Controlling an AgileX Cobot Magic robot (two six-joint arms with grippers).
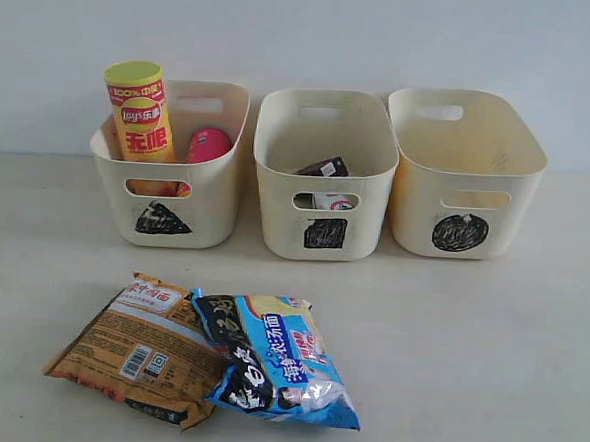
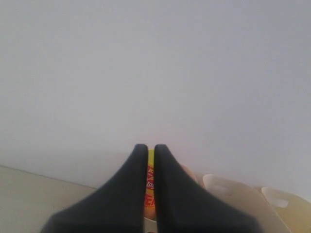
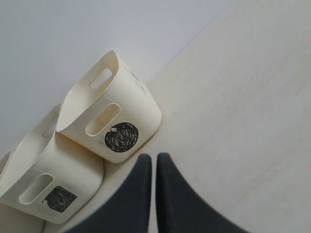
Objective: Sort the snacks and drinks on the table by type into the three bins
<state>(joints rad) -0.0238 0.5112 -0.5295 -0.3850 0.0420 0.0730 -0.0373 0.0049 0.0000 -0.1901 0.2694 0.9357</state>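
Cream triangle bin (image 1: 212, 191) holds the yellow-red tube (image 1: 141, 111) and pink tube (image 1: 208, 146). The left gripper (image 2: 147, 148) is closed on nothing, with the yellow-red tube visible beyond its tips. An orange-brown bag (image 1: 132, 346) and blue-black bag (image 1: 271, 360) lie overlapping on the table (image 1: 488, 343). Further right, the right gripper (image 3: 154, 158) is closed and empty, near the circle bin (image 3: 141, 104) but not touching it.

Exterior camera faces the bins (image 1: 275, 220) frontally; wrist cameras see them obliquely

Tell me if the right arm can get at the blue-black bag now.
Probably yes. The blue-black bag lies in the open on the table, its edge atop the orange-brown bag, nothing over it. The right gripper, shut, must open first.
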